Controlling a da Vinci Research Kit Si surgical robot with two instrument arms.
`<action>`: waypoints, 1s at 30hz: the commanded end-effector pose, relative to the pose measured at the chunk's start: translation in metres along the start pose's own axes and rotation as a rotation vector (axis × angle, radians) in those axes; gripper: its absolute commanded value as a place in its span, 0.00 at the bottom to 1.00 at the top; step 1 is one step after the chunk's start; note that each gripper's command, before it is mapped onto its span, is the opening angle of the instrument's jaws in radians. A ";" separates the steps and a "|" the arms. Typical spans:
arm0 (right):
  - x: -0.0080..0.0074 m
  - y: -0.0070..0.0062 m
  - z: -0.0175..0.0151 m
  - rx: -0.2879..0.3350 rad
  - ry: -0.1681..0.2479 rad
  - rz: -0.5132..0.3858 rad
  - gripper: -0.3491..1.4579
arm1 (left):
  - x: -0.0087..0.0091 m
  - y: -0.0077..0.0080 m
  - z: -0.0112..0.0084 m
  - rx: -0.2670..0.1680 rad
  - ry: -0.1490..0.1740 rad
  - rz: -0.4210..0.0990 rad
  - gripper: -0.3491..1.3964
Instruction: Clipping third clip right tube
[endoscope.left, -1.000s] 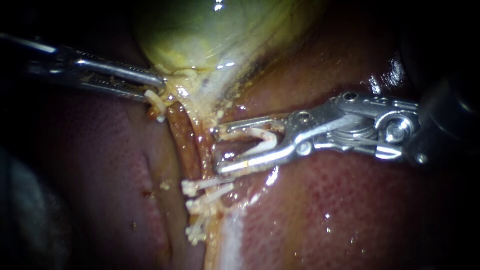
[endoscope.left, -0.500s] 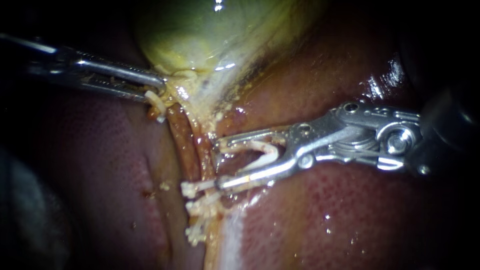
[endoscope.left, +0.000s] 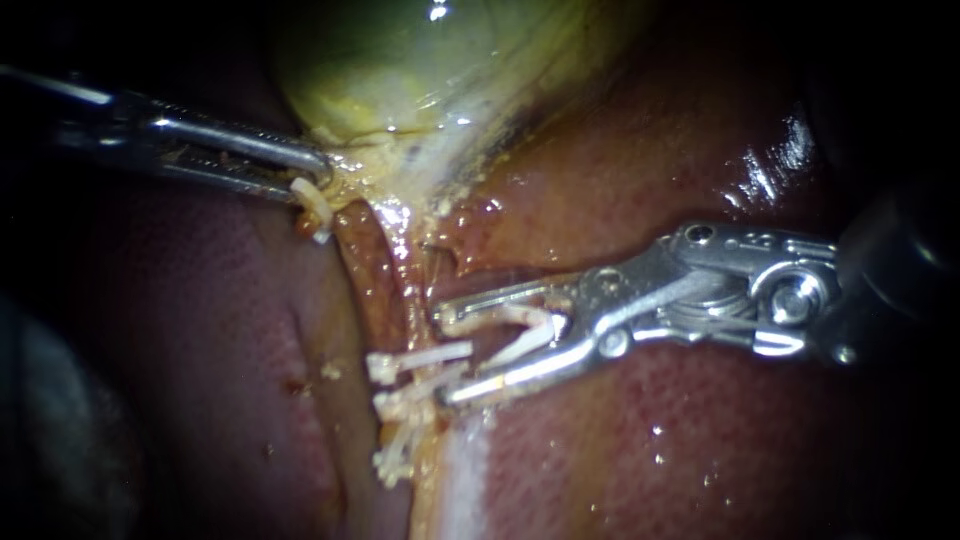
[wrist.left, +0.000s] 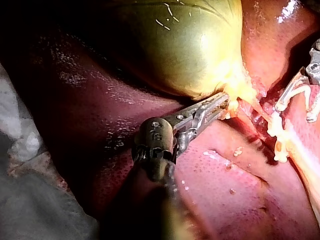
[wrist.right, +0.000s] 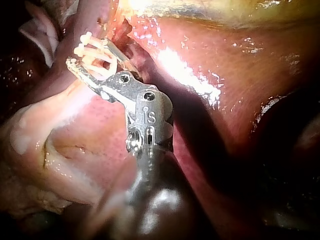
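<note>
My L instrument (endoscope.left: 320, 172): jaws clamped on gallbladder (endoscope.left: 400, 80) neck. My R instrument (endoscope.left: 443, 352): jaws wide, carrying unfired clip (endoscope.left: 515, 330), tips just right of right tube (endoscope.left: 408, 290), level with upper set clips (endoscope.left: 415, 360). Tube not yet straddled, I judge. Advance + squeeze remain.

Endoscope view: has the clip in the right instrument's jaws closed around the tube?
No, the clip lies spread in a V, short of the tube.

No readable labels, brands or signs anywhere except small stamped 'IS' marks on the housings of the left instrument (wrist.left: 220, 102) and right instrument (wrist.right: 92, 57).
</note>
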 end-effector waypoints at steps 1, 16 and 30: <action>0.0000 0.0002 0.0001 -0.007 0.005 0.003 0.44 | 0.0000 0.0000 0.0000 0.000 0.000 0.000 0.00; -0.0007 0.0047 0.0006 -0.091 0.048 0.040 0.44 | 0.0000 0.0000 0.0001 0.001 0.000 0.000 0.00; -0.0012 0.0066 0.0020 -0.134 0.072 0.048 0.45 | 0.0000 0.0000 0.0002 0.001 0.001 0.000 0.00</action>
